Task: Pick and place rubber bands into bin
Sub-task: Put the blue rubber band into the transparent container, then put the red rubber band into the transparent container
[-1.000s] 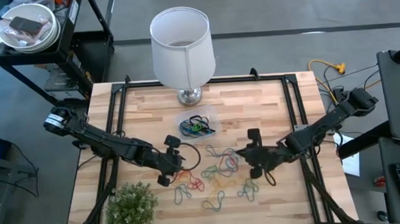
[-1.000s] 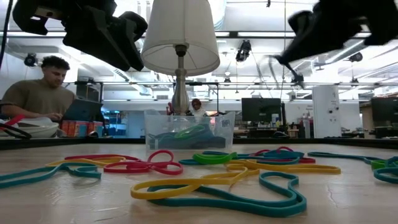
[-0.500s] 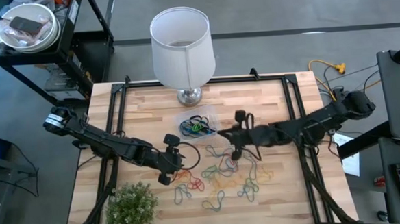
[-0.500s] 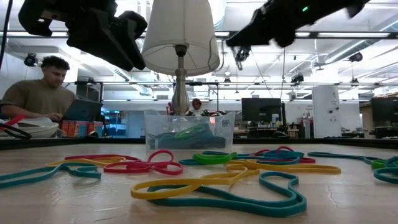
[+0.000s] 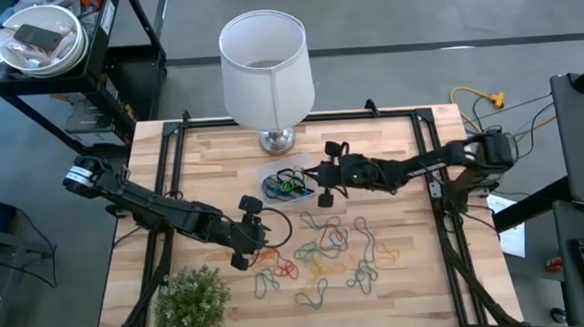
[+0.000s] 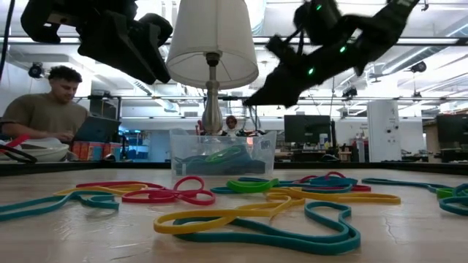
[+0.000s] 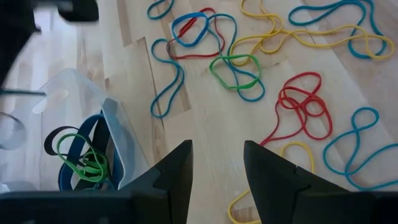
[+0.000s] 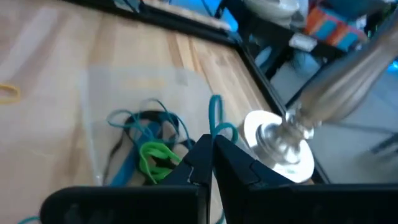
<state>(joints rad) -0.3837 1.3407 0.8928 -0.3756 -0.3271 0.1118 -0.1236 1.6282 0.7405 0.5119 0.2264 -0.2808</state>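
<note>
High view — the clear plastic bin (image 5: 289,183) sits just in front of the lamp base (image 5: 277,139), already holding a few bands: blue, green and black loops. Most of the rubber bands (image 5: 322,254) are loose on the wooden table (image 5: 391,148), scattered nearer the front edge. So the task reads as early: a handful in, the bulk still to be collected. The right gripper (image 5: 320,174) reaches across to the bin's right rim; the left gripper (image 5: 259,247) hangs over the left part of the scatter, beside a small potted plant (image 5: 193,301). No readable writing.

Low view — the bin (image 6: 223,151) stands behind the scatter with coloured bands inside. Red, yellow, green and teal loops lie flat on the table in front. The right gripper (image 6: 257,97) hangs just above the bin's right side. A person sits at a laptop in the room behind. No legible labels.

Left wrist view — the left gripper (image 7: 216,165) has its fingers apart with nothing between them, above bare wood. Loose bands lie beyond it; the bin (image 7: 118,140) is to one side.

Right wrist view — the right gripper (image 8: 212,149) has its fingers pressed together. A teal band (image 8: 216,118) rises from its tips — it looks pinched there, over the bin (image 8: 99,106). I judge this band is about to be dropped in.
</note>
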